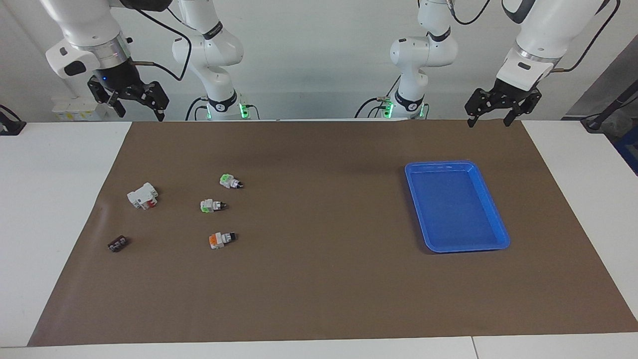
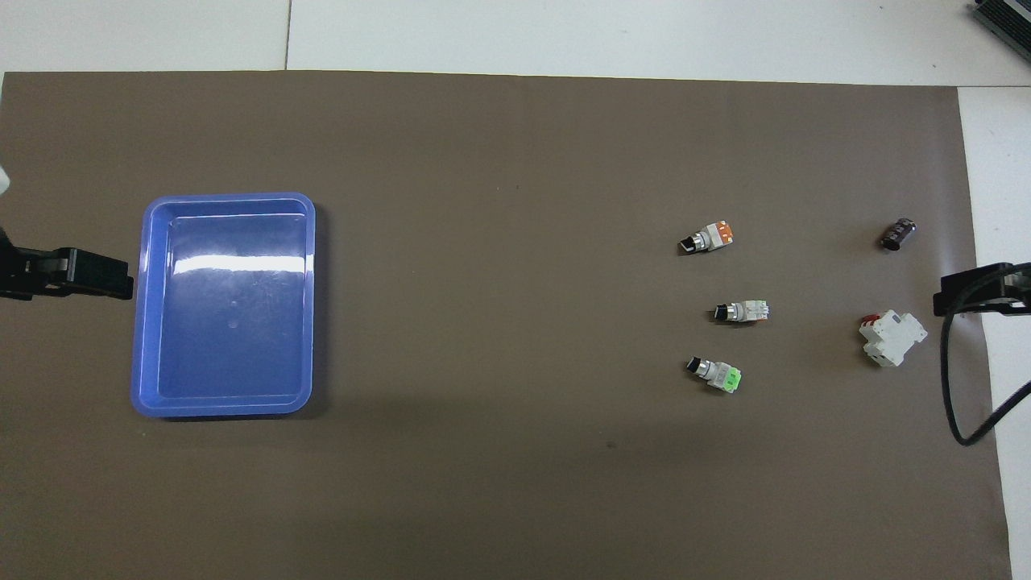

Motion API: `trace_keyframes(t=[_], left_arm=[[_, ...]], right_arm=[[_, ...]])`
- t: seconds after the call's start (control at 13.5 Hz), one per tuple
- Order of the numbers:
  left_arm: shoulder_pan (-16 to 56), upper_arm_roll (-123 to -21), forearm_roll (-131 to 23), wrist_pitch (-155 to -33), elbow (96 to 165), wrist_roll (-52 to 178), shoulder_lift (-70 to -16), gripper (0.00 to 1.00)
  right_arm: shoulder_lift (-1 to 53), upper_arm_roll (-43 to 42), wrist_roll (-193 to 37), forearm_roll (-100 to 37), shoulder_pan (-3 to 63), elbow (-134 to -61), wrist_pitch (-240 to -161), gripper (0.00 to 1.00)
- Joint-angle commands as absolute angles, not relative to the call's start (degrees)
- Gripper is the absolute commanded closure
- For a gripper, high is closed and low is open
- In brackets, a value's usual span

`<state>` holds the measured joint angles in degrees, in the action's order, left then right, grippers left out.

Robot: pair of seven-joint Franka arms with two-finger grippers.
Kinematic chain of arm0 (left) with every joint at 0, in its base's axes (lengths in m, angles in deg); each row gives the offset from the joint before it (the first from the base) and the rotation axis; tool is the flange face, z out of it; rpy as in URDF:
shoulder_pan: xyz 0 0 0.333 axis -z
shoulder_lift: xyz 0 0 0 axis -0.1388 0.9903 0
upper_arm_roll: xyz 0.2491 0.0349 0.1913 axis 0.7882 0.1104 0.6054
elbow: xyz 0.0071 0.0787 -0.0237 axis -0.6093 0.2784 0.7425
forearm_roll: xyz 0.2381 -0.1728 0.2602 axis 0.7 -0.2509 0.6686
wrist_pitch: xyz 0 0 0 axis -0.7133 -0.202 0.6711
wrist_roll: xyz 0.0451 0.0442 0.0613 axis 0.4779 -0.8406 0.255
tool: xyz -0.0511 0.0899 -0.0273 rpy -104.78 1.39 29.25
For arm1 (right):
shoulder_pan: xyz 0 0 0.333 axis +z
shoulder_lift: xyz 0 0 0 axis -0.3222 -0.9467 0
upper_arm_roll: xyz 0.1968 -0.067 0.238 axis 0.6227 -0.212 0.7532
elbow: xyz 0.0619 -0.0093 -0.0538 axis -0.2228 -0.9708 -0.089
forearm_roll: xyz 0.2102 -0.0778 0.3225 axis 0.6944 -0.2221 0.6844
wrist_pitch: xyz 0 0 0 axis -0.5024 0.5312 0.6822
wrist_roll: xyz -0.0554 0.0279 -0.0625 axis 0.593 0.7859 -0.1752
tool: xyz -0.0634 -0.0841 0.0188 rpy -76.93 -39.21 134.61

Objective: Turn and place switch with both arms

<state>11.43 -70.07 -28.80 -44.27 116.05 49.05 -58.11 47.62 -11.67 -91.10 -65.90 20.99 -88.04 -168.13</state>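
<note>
both claws raised, open

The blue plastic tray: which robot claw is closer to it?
Left. The left gripper hangs beside the blue plastic tray at that table end; the right gripper is up at the other end.

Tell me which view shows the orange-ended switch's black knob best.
The overhead view: the orange-ended switch lies flat on the mat, its knob in clear profile, pointing toward the left arm's end. The facing view shows the same switch, with the knob less distinct.
</note>
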Motion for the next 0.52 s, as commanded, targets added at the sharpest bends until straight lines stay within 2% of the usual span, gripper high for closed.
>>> trace_keyframes(t=[0.0,0.07,0.37,0.44], left_arm=[[12.02,-69.76,-27.71,-43.61,116.85,48.81,-59.24,0.0],[11.76,-69.76,-27.71,-43.44,116.85,48.81,-59.25,0.0],[11.32,-69.59,-27.71,-43.17,116.93,48.98,-59.25,0.0],[11.32,-69.59,-27.71,-43.17,116.93,48.98,-59.25,0.0]], right_arm=[[50.96,-10.76,-92.42,-65.84,20.82,-93.48,-169.65,0.0],[51.59,-10.77,-96.68,-65.75,20.21,-95.07,-171.66,0.0],[51.51,-10.59,-138.81,-65.49,21.34,-100.17,-175.88,0.0],[51.51,-10.59,-147.53,-64.53,22.22,-103.58,-180.6,0.0]])
